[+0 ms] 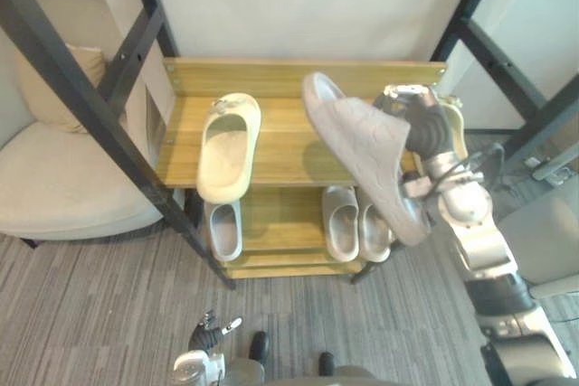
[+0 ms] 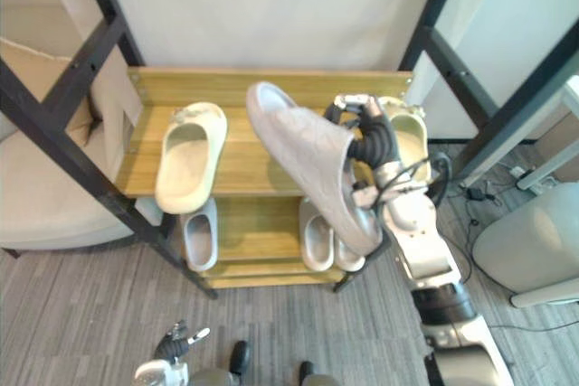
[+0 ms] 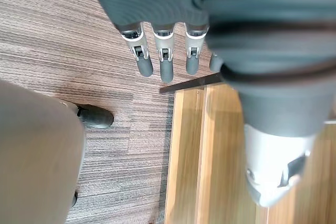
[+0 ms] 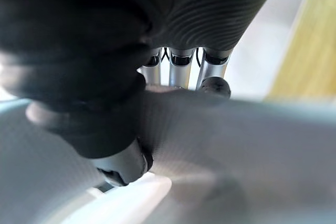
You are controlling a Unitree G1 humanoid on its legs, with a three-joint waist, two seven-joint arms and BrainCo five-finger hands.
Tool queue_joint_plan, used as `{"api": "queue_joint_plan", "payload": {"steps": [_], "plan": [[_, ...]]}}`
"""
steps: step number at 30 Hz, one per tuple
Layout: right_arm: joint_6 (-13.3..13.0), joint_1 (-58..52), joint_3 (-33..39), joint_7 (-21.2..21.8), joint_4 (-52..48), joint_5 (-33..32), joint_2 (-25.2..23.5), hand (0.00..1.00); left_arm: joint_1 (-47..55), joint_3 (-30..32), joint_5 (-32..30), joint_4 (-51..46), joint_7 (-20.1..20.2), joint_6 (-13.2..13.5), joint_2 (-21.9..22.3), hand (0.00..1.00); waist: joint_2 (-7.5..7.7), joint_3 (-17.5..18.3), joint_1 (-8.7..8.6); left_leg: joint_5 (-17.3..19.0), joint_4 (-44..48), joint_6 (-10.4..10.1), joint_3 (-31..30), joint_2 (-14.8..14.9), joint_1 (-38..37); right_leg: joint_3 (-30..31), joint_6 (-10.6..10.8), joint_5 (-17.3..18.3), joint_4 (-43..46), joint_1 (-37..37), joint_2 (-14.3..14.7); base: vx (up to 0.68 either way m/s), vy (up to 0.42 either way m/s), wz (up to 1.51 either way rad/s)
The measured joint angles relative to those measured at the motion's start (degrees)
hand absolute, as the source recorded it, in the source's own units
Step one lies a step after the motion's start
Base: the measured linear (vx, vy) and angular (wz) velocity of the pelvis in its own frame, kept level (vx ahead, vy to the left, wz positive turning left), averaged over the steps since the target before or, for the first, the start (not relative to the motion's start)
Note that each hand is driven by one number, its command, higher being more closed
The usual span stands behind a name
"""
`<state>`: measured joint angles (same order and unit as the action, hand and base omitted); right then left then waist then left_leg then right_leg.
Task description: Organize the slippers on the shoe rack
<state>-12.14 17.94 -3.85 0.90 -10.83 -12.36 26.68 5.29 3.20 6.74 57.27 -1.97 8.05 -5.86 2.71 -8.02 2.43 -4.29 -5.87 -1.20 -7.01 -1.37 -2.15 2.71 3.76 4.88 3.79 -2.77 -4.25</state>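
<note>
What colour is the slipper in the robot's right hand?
The slipper is light grey, clearest in the left eye view.

The right hand (image 1: 423,128) curls its fingers (image 1: 404,94) round a grey slipper (image 1: 362,155); a cream slipper (image 1: 226,146) lies on the shoe rack (image 1: 289,79) left of them.

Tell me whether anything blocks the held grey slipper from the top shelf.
Nothing visible does. The right hand holds the grey slipper above the bare middle of the top shelf; a cream slipper lies to the left, a second cream slipper at the right end.
</note>
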Motion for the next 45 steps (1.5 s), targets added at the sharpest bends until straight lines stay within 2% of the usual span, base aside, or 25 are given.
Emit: {"api": "queue_joint_plan", "payload": {"steps": [4,10,17,19,22,23,24,27,30,32,36,40,45], "plan": [[-1.36,-4.91,1.45,2.33,-2.72,-4.07,-1.88,1.0,0.32,-0.37,-0.02,0.81,0.06,0.0,0.01,0.0,-0.63,0.94,-0.78,0.15,-0.03,-0.3,0.35,0.04,-0.73,0.32,0.0,0.07,-0.01,-0.42,0.03,-0.05,-0.009,-0.05],[-1.37,-14.91,0.81,7.23,-4.54,-4.53,-1.99,1.0,0.77,-0.92,-0.03,0.96,1.16,0.08,-0.42,0.0,-0.25,1.93,-0.87,0.1,-0.01,-0.34,1.04,-0.16,-0.99,0.9,0.45,0.19,-0.11,-0.51,-0.14,-0.02,0.0,-0.05],[-1.21,-21.15,-6.61,10.51,0.36,-3.27,-2.14,1.0,0.62,-3.18,-0.09,1.77,1.65,0.45,-1.28,0.0,-0.67,2.33,-1.61,0.75,1.1,-0.04,1.06,-0.53,0.36,0.85,0.35,0.74,0.23,0.42,-0.51,0.0,-0.001,0.01],[-1.03,-20.88,-7.78,10.55,2.46,-3.25,-1.96,1.0,0.22,-3.17,-0.11,1.74,2.27,0.55,-1.35,0.0,-1.02,2.0,-1.56,2.37,5.97,-0.35,0.98,-0.95,4.38,0.71,0.23,0.76,3.17,3.39,-0.66,-0.02,-0.011,0.08],[-0.78,-15.7,-9.68,9.99,5.69,-1.24,-0.94,1.0,-2.67,-3.15,0.11,1.57,2.21,1.22,-1.18,0.0,-4.11,-3.67,-1.55,8.99,24.17,-0.32,-0.24,-0.44,14.85,-0.38,-0.17,2.19,9.69,7.37,1.29,-0.09,-0.017,0.1],[-0.78,-15.32,-9.9,9.84,5.83,-1.12,-0.83,1.0,-2.8,-3.16,0.13,1.53,2.2,1.29,-1.19,0.0,-4.2,-3.98,-1.54,9.2,24.79,-0.36,-0.31,-0.38,15.34,-0.45,-0.22,2.34,10.14,7.75,1.42,-0.18,-0.031,0.2],[-0.81,-11.84,-12.08,9.25,7.44,-0.97,0.36,1.0,-3.84,-3.14,0.5,1.13,2.15,1.63,-1.45,0.0,-4.77,-6.37,-1.34,10.46,29.16,-0.79,-1.32,-0.29,19.06,-1.29,-0.66,4.42,15.51,11.67,1.97,-0.22,-0.042,0.23],[-0.88,-7.06,-14.48,7.97,7.94,1.26,1.75,1.0,-4.65,-3.17,1.3,1.05,1.79,1.44,-3.16,0.0,-3.95,-10.65,0.72,12.27,34.05,-1.77,-2.24,-0.9,24.43,-2.32,-1.09,8.93,25.12,18.93,1.51,-0.27,-0.056,0.25],[-1.15,-3.76,-15.59,6.63,8.05,1.77,3.11,1.0,-4.08,-3.92,1.93,3.05,0.92,0.99,-3.45,0.0,-3.34,-13.31,1.77,11.84,35.83,-2.5,-3.55,-2.15,29.45,-4.06,-1.66,10.47,30.49,24.65,0.03,-0.2,-0.03,0.36],[-1.39,-1.62,-15.59,5.1,8.06,2.92,3.3,1.0,-3.45,-4.32,2.53,3.05,0.64,0.62,-3.49,0.0,-3.22,-14.17,2.59,11.76,39.2,-2.79,-3.55,-2.46,33.42,-5.06,-1.84,12.14,35.27,28.64,-0.72,-0.15,-0.017,0.29],[-1.54,3.77,-15.57,2.03,8.06,3.27,3.13,1.0,-3.67,-4.31,3.4,1.97,-0.2,0.43,-3.37,0.0,-3.09,-16.01,4.21,15.2,50.61,-3.7,-4.75,-3.54,42.41,-7.23,-2.31,16.81,46.45,36.45,-1.78,-0.13,-0.004,0.23],[-1.76,7.46,-14.29,-1.16,8.13,3.36,3.03,1.0,-5.48,-4.12,4.68,0.98,-0.46,0.37,-3.27,0.0,-2.42,-18.04,6.72,17.49,58.52,-4.71,-5.51,-3.72,50.14,-9.83,-2.62,19.37,54.25,43.22,-3.1,-0.12,0.036,0.08],[-1.81,12.72,-10.22,-6.56,10.59,3.61,0.65,1.0,-7.62,-1.93,6.11,-1.53,-1.7,0.26,-1.08,0.0,-1.89,-19.92,8.39,19.24,67.01,-5.83,-6.36,-4.76,59.04,-11.76,-3.52,22.94,64.1,51.41,-5.16,-0.11,0.008,0.14]]}}
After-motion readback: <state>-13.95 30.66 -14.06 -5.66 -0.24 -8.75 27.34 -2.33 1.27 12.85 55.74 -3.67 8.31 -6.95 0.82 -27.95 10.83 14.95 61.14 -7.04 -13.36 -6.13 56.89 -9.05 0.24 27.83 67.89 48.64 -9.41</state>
